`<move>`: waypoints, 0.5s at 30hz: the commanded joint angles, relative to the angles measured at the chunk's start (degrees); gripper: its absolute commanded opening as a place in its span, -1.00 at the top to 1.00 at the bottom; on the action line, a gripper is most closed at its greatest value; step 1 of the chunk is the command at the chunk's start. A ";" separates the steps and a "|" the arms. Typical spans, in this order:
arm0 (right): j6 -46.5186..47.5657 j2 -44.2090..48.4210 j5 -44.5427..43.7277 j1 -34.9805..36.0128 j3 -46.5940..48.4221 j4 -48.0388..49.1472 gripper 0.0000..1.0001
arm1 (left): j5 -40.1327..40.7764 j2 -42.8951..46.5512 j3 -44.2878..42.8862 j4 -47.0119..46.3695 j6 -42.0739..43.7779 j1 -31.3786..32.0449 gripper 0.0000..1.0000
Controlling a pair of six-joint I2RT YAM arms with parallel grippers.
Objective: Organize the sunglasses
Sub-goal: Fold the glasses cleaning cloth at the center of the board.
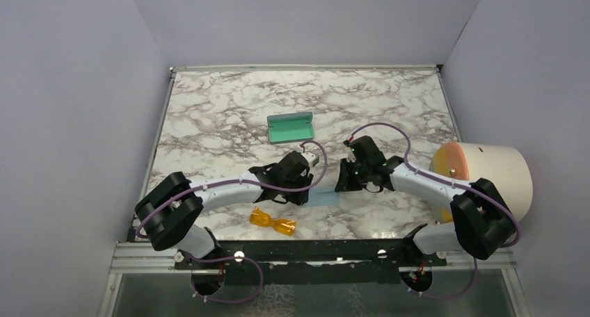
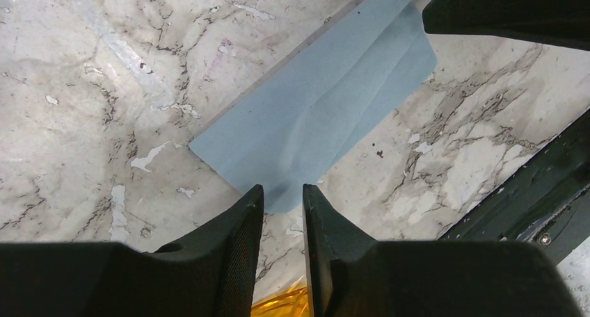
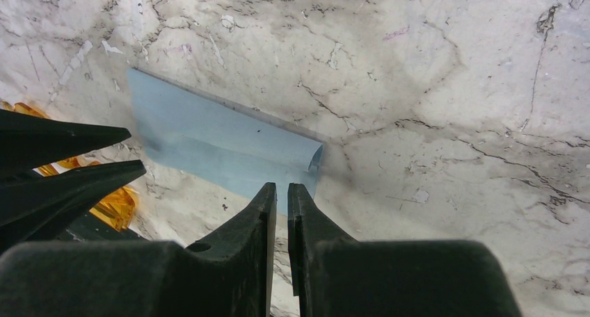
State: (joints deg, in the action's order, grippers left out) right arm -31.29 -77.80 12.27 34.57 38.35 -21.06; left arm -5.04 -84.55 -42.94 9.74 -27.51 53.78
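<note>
Top external view has both arms bent inward so that their grippers meet from opposite sides at the cloth (image 1: 324,197). That reads as a shared job on it, one end each, probably folding or squaring it before anything goes into the case. The left gripper (image 2: 283,192) points at the cloth's near corner with its jaws a little apart and nothing between them, so it grips nothing. The right gripper (image 3: 278,188) sits at the cloth's opposite edge with its fingers almost together. Whether a bit of fabric is pinched there I cannot tell, though the cloth's end beside it curls up off the surface. The case (image 1: 290,128) lies well beyond the cloth, open with its green inside facing up, apparently ready to receive things. The cloth itself is pale blue, looks doubled over, and lies flat apart from that raised end and a soft crease. The sunglasses (image 1: 273,222), amber and folded, lie near the cloth on its near side, toward the left arm's base, untouched, so stowing them looks not yet begun. The table (image 1: 209,108) is marble-patterned white with grey veining, with chipped-looking patches in the wrist views. Plain lilac-grey walls (image 1: 69,87) close it in on three sides.
</note>
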 commanded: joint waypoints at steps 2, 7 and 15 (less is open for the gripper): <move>-0.44 -0.18 -0.45 0.59 -0.12 1.80 0.75 | 1.16 -0.32 -1.13 -0.29 0.27 0.45 0.40; -0.33 0.58 -0.67 0.58 -0.44 0.94 0.75 | 1.26 -0.03 -1.19 -0.14 -0.22 0.50 0.41; -0.25 1.71 -1.96 0.59 -2.13 -0.89 0.75 | 1.48 0.76 0.58 -0.41 -1.94 0.98 0.79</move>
State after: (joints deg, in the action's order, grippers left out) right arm -31.27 -77.41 12.14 34.59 37.36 -21.10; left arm -4.64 -84.55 -43.05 9.74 -28.23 54.22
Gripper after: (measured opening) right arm 0.128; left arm 0.152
